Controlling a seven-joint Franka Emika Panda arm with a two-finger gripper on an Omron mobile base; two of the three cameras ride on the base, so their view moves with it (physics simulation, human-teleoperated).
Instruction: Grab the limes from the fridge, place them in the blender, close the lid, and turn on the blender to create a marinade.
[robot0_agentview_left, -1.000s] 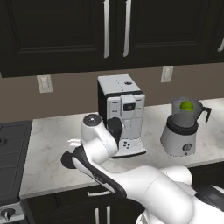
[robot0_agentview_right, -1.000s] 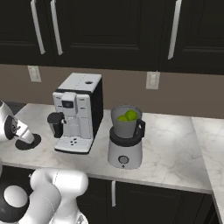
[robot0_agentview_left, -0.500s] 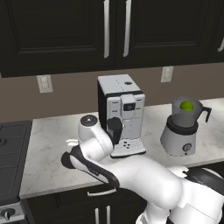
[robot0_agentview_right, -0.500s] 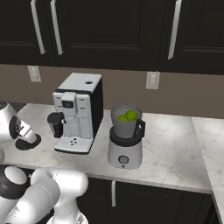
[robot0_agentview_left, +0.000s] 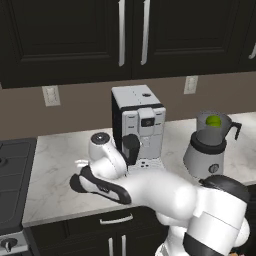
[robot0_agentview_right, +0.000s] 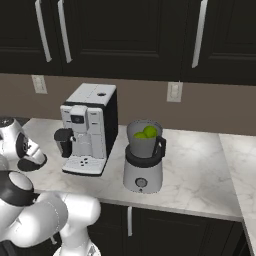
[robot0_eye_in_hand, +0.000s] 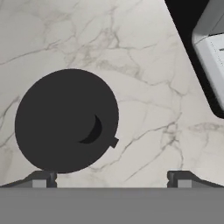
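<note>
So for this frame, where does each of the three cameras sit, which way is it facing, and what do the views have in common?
Left base view: behind the arm on its left, looking forward and down at the counter; the white arm sweeps in from the lower right.
Right base view: behind on the right, same counter; the arm rises at lower left.
Hand view: on the hand, looking straight down at the black lid lying on the marble; fingertips at the bottom, apart.
Both base views share the coffee machine and the blender with limes inside.
</note>
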